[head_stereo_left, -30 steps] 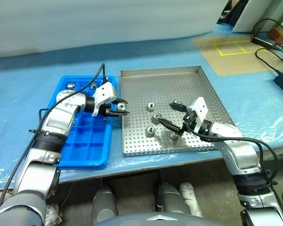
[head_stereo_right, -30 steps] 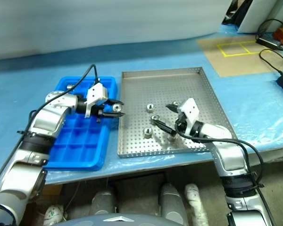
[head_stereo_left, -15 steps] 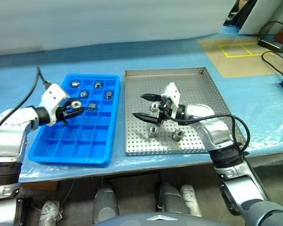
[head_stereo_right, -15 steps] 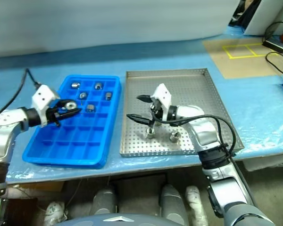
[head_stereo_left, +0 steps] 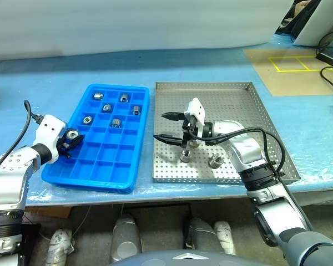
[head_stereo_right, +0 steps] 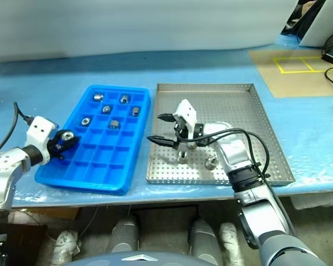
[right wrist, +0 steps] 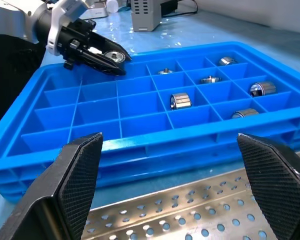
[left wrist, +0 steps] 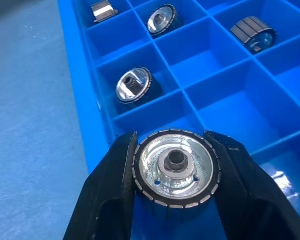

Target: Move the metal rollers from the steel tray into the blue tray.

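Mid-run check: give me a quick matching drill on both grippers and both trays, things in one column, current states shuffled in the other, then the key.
1. left gripper
2. right gripper
3. blue tray
4. steel tray

A. holds six loose rollers in compartments
B. fingers wide open, nothing between them
C. has rollers lying on a perforated floor
D. shut on a roller at the tray's outer edge

Pairs: 1-D, 2-B, 3-A, 4-C
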